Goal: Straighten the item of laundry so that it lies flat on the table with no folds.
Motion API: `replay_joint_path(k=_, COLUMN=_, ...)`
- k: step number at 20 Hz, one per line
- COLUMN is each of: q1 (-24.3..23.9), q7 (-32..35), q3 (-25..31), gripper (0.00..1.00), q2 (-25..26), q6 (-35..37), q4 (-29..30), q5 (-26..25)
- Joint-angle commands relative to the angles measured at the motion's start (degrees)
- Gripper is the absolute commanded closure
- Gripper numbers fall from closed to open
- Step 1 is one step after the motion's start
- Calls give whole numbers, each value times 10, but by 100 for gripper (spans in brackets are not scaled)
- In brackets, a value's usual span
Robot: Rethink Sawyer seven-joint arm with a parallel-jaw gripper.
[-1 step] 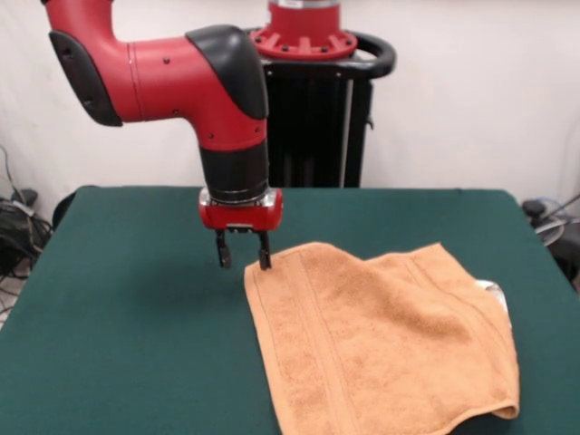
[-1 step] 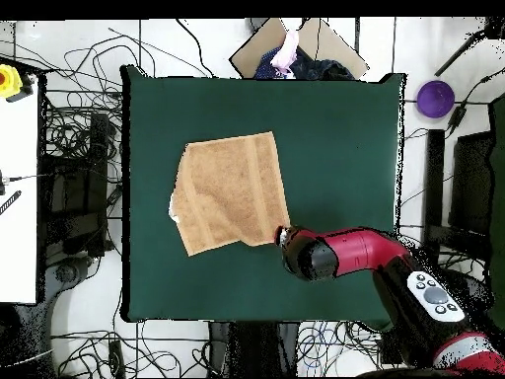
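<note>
The gripper [image 1: 242,262], fingers fully open and empty, hovers beside the hand towel [image 1: 381,353] corner; it should pinch only the top layer of the fold.

You find no text, label, brand, number or sign that can be read in either view. The small white tag [image 1: 490,287] at the towel's [image 1: 381,344] edge shows you no lettering that can be made out.
</note>
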Motion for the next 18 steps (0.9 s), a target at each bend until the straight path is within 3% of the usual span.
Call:
replay_joint_path(k=1, q1=23, q7=-67, q3=18, gripper=0, q2=21, q6=49, q4=-50, q5=-7)
replay_joint_path(k=18, q1=77, q7=-33, q3=-33, gripper=0, q2=77, q6=15, q4=-110, q5=-50)
